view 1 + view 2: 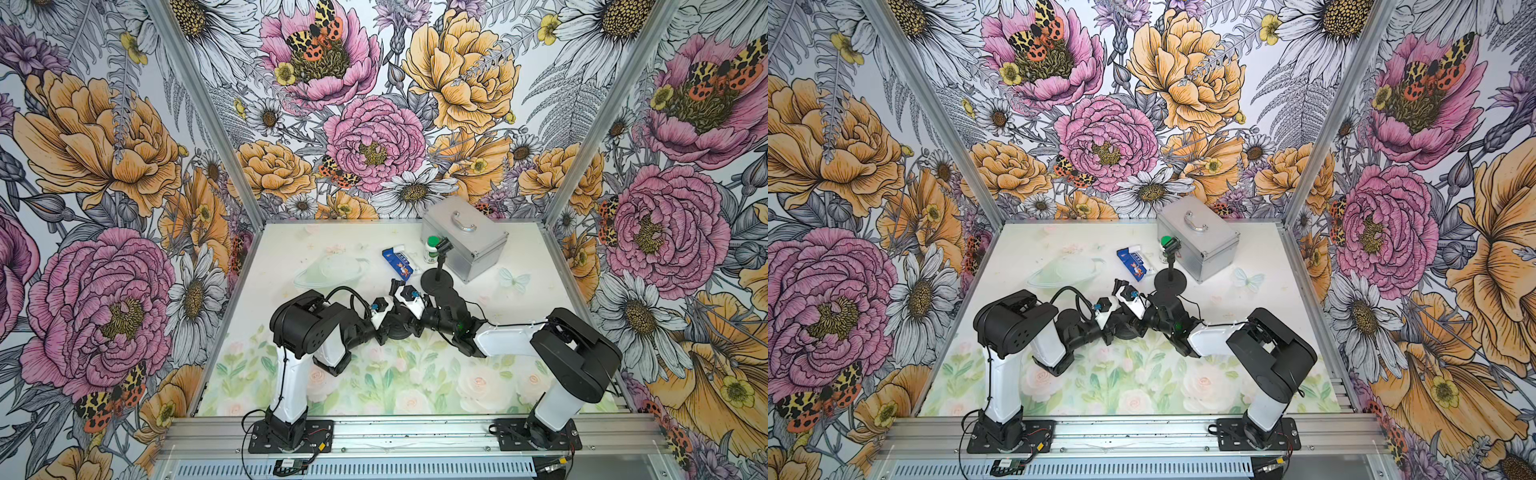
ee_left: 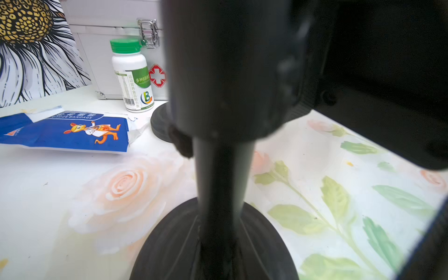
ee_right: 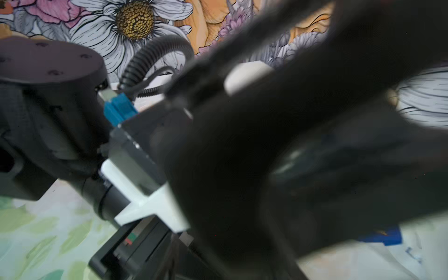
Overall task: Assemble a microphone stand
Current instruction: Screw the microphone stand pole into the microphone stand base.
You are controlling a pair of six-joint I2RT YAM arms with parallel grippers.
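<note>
A floral surface (image 1: 374, 386) carries two black-and-white arms that meet near its middle. Beyond both pincers, by the back wall, sits a silver case (image 1: 465, 237). Between the case and the pincers a second stand (image 1: 436, 280) stands upright. A blue bandage pack (image 1: 397, 262) lies near it, and a green-capped bottle (image 1: 431, 249) stands just beside the case. Directly below the pincers a round black base (image 2: 169, 247) rests on the surface, and a pole (image 2: 223, 174) rises upright from its centre. The left pincer (image 1: 386, 326) is clenched on that pole. The right pincer (image 1: 411, 320) sits just beside the left one. Its wrist view is dark and blurred, so I cannot tell whether it is released or grasping.
</note>
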